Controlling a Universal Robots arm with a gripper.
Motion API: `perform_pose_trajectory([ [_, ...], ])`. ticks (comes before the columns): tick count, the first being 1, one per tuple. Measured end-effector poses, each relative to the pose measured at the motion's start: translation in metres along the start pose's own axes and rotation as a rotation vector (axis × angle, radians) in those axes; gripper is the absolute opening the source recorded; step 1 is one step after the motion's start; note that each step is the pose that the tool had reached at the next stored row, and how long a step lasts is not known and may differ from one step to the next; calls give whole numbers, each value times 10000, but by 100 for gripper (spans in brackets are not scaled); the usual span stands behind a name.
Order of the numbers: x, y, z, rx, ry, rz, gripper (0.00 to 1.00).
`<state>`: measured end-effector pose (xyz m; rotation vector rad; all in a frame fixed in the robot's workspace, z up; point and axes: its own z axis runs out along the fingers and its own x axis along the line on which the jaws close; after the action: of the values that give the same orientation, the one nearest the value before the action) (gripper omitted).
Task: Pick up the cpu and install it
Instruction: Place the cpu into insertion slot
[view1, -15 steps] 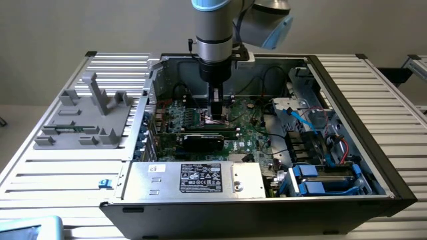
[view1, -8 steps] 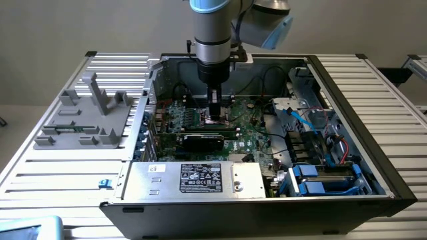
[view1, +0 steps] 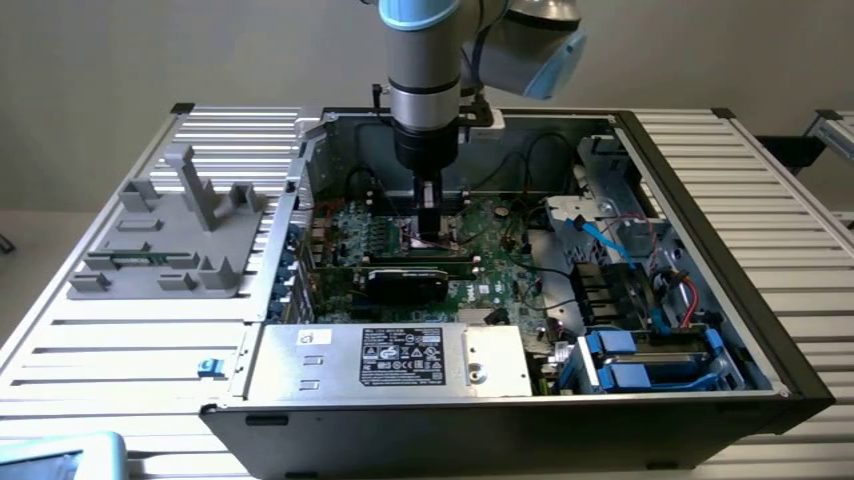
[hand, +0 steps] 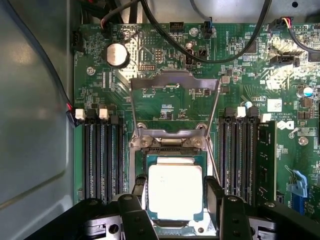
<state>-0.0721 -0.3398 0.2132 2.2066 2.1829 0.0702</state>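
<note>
Leftmost in the exterior view, a gray fixture (view1: 167, 240) is seen on the slatted table (view1: 134, 340), just beside the open computer case (view1: 467, 430). Within the case, the arm (view1: 424, 80) is lowered straight over the motherboard (view1: 507, 270), and the pincer (view1: 427, 235) is set at the socket. In the wrist view, the cpu (hand: 175, 190) is seen lying flat in the socket, next to the swung-open load frame (hand: 174, 82) and between two banks of memory slots (hand: 102, 155). The pincer (hand: 176, 192) is clamped on the cpu, its fingers (hand: 139, 192) held against two opposite edges. Toward the exterior view's right, blue drive carriers (view1: 627, 365) are seen inside the case.
</note>
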Motion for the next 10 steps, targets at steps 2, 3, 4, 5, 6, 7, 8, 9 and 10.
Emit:
perform_pose_trajectory([
  [2,-1,-1,1,14,-3,-10,55],
  [3,-1,0,1,14,-3,-11,55],
  [4,0,0,2,13,-1,-11,55],
  [5,0,0,2,13,-1,-11,55],
  [6,0,0,2,13,-1,-11,55],
  [7,0,0,2,13,0,-11,55],
  [8,0,0,3,13,-4,-11,55],
  [9,3,0,5,12,-18,-13,55],
  [10,4,0,8,11,-30,-13,55],
])
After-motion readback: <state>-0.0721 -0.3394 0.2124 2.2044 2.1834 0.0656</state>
